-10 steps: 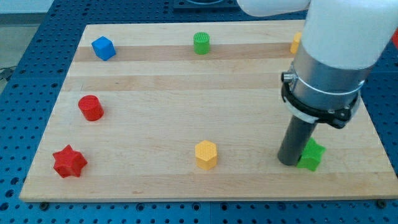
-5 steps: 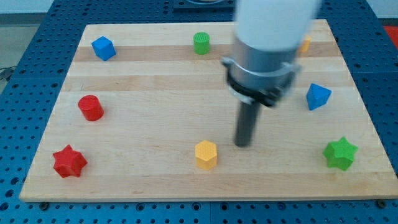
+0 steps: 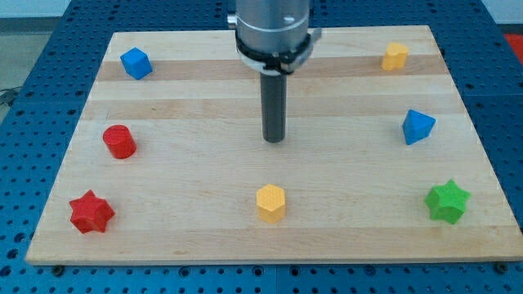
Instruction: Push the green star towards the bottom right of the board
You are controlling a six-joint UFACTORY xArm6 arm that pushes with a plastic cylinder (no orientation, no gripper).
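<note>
The green star [image 3: 447, 202] lies near the board's bottom right corner, a little in from the right edge. My tip [image 3: 274, 140] rests on the wooden board [image 3: 188, 180] near its middle, far to the left of the star and above the yellow hexagon [image 3: 270, 202]. It touches no block.
A blue block [image 3: 417, 126] sits above the green star. A yellow block [image 3: 395, 56] is at the top right. A blue cube [image 3: 136, 63] is at the top left. A red cylinder [image 3: 119, 141] and a red star [image 3: 90, 212] are at the left. The arm hides the green cylinder.
My tip left the green star at the bottom right and moved up and left to the board's middle. The star slid right toward the corner, then stayed put. The arm now covers the green cylinder.
</note>
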